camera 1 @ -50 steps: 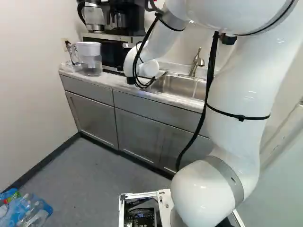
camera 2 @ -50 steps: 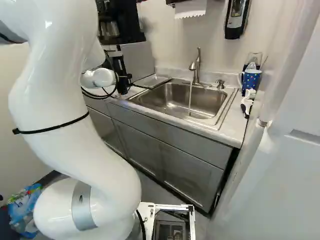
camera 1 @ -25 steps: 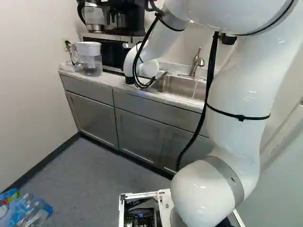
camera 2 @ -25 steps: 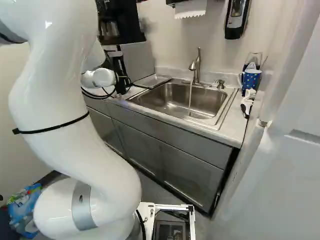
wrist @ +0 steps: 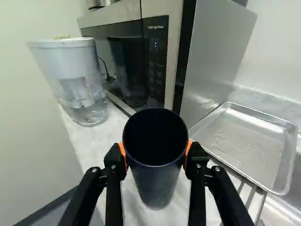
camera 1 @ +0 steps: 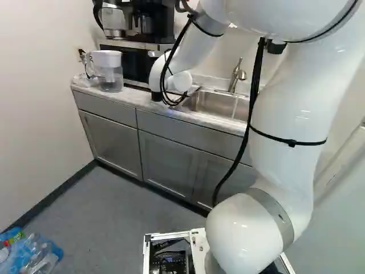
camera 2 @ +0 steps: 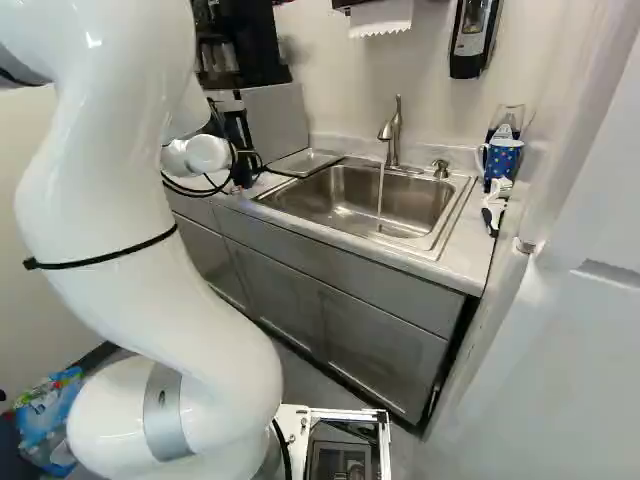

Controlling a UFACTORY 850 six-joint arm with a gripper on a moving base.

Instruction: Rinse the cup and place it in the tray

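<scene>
Little has changed in the last second: the base stands where it stood, the arm point(camera 2: 190, 260) has barely stirred, and water point(camera 2: 380, 200) keeps running from the faucet point(camera 2: 392, 130) into the sink point(camera 2: 462, 192). With the water on, I judge the rinse is still to come, though whether the cup is wet I cannot tell

The tool point(wrist: 156, 149) pinches the cup point(wrist: 155, 162) between its orange pads, upright by the front edge of the tabletop point(wrist: 94, 146), in front of the microwave point(wrist: 160, 61); whether its base touches down is unclear

The cup is dark, smooth and round, narrowing downward. The tray point(wrist: 249, 143), shallow bare metal with rounded corners and a speckled floor, lies beside the microwave toward the sink's near end, on a pale, marbled tabletop
</scene>
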